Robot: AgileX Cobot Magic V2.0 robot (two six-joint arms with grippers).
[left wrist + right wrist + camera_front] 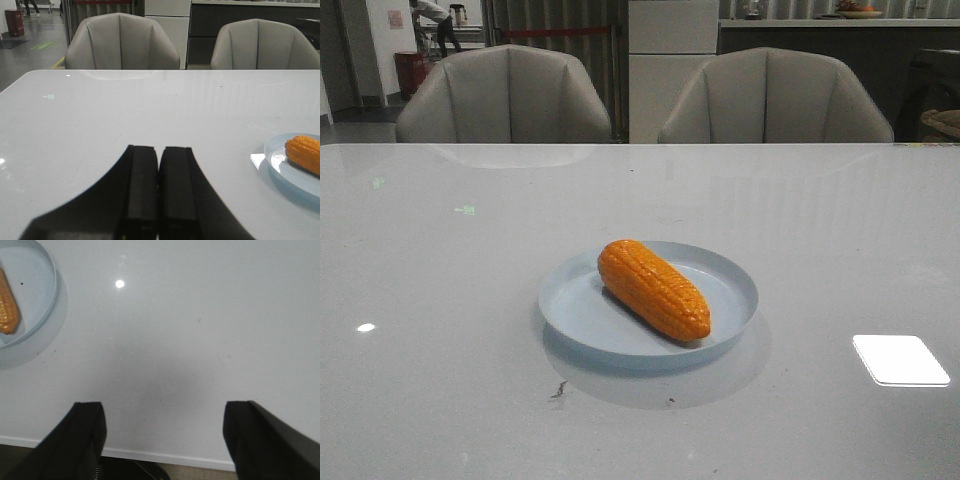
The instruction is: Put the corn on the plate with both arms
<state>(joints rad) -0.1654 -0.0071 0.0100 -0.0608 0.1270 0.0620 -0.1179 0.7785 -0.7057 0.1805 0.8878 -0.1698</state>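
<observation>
The orange corn [653, 288] lies on the pale blue plate [730, 275] in the middle of the white table, its tapered end toward the near right. Corn [304, 153] and plate [274, 159] also show at the edge of the left wrist view, and corn [7, 310] and plate [47, 300] in a corner of the right wrist view. My left gripper [159, 152] is shut and empty, well above the table, apart from the plate. My right gripper [165, 410] is open and empty above the table's near edge, away from the plate. Neither arm shows in the front view.
Two beige chairs [504, 95] [775, 97] stand behind the table's far edge. The table's near edge [170, 458] runs under the right gripper. A bright light reflection [900, 360] lies on the table at the near right.
</observation>
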